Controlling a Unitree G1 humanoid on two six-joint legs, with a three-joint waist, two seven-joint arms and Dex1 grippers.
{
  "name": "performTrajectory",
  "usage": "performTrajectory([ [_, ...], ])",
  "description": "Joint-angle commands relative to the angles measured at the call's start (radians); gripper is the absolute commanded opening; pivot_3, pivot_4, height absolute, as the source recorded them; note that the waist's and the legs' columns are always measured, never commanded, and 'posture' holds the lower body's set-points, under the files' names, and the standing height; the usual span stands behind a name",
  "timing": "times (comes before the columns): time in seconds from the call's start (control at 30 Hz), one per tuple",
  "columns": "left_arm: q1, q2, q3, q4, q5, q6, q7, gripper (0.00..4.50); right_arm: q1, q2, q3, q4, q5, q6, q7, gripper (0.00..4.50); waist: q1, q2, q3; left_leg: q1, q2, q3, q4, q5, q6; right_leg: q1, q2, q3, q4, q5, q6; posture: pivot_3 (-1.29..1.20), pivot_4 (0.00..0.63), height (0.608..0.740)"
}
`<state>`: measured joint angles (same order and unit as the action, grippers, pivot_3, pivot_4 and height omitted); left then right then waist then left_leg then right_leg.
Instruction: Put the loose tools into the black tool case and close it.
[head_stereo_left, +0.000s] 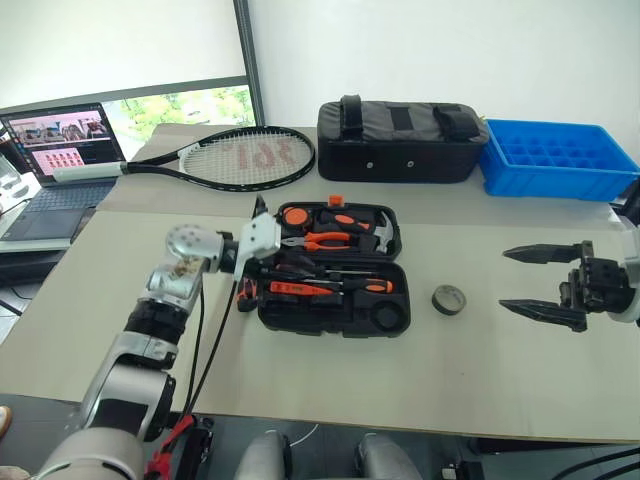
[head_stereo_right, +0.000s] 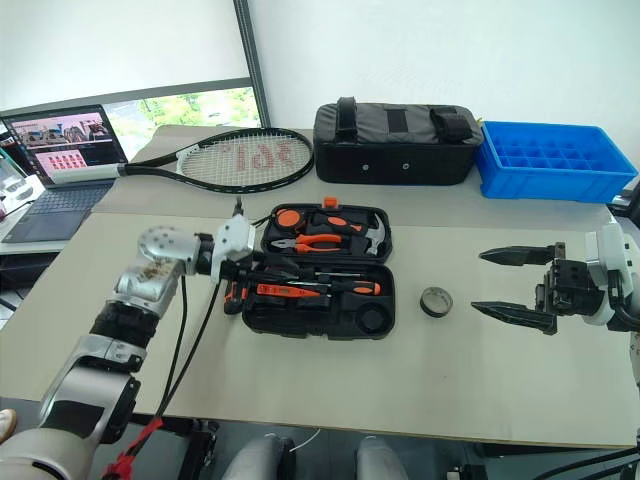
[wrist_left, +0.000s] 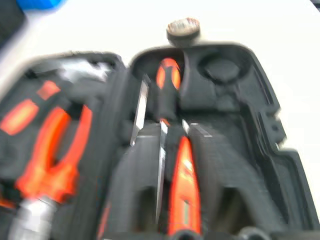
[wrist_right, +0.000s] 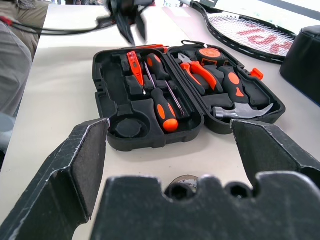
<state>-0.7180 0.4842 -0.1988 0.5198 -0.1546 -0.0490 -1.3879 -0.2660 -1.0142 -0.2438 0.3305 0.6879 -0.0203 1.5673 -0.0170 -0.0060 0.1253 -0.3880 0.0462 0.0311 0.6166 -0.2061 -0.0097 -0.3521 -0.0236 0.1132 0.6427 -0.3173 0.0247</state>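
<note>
The black tool case (head_stereo_left: 395, 322) lies open in the middle of the table. Two orange-and-black screwdrivers (wrist_right: 162, 107) and a slim orange screwdriver (wrist_right: 135, 65) rest in the slots of its near half. An orange-and-black tool (head_stereo_left: 244, 292) sits at that half's left end. Pliers (head_stereo_left: 325, 240) and a hammer lie in the far half. The dark tape roll (head_stereo_left: 449, 299) lies loose on the table just right of the case. My left gripper (wrist_right: 131, 25) hangs partly open over the case's left end. My right gripper (head_stereo_left: 540, 283) stands open to the right of the roll, apart from it.
A tennis racket (head_stereo_left: 240, 157), a black fabric bag (head_stereo_left: 400, 140) and a blue crate (head_stereo_left: 555, 160) line the back of the table. A laptop (head_stereo_left: 60, 160) stands at the far left. Bare table lies between the roll and my right gripper.
</note>
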Motion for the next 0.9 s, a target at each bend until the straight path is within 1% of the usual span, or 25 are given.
performTrajectory([
  [0.03,-0.012,-0.014,0.005,0.035,0.016,-0.053,0.023,0.03,-0.010,-0.009,-0.023,-0.011,0.005,-0.008,0.047,4.50,0.002,0.000,0.000,0.000,0.000,0.000,0.000,0.000,0.000,0.000,0.000,0.000,0.000,0.000,0.000,0.00,0.150,0.707],
  [0.17,-0.032,-0.040,-0.009,0.117,0.058,-0.096,0.058,0.03,-0.005,-0.015,-0.028,-0.013,0.006,-0.007,0.047,4.50,0.003,0.000,0.000,0.000,0.000,0.000,0.000,0.000,0.000,0.000,0.000,0.000,0.000,0.000,0.000,0.00,0.150,0.707],
  [0.47,-0.029,-0.050,-0.040,0.192,0.113,-0.129,0.056,0.03,0.012,-0.021,-0.038,-0.026,0.002,-0.010,0.047,4.50,-0.001,0.000,0.000,0.000,0.000,0.000,0.000,0.000,0.000,0.000,0.000,0.001,0.001,0.000,0.000,0.00,0.150,0.707],
  [0.67,-0.035,-0.056,-0.034,0.236,0.110,-0.121,0.057,0.03,0.019,-0.019,-0.040,-0.031,-0.004,-0.014,0.047,4.50,-0.001,0.000,0.000,0.001,0.000,0.000,0.000,0.000,0.000,0.000,0.000,0.001,0.001,0.000,0.000,0.00,0.150,0.707],
  [0.83,-0.040,-0.058,0.031,0.163,0.033,-0.056,0.068,0.03,0.019,-0.018,-0.039,-0.036,-0.003,-0.012,0.047,4.50,-0.002,0.000,0.000,0.001,0.000,0.000,0.001,0.000,0.000,0.000,0.000,0.001,0.002,0.000,0.000,0.00,0.150,0.707],
  [0.9,-0.038,-0.045,0.078,0.079,-0.015,0.007,0.094,0.03,0.019,-0.020,-0.038,-0.036,-0.001,-0.011,0.047,4.50,-0.002,0.000,0.000,0.000,0.000,0.000,0.002,0.000,0.000,0.000,0.000,0.001,0.002,0.000,0.000,0.00,0.150,0.707],
])
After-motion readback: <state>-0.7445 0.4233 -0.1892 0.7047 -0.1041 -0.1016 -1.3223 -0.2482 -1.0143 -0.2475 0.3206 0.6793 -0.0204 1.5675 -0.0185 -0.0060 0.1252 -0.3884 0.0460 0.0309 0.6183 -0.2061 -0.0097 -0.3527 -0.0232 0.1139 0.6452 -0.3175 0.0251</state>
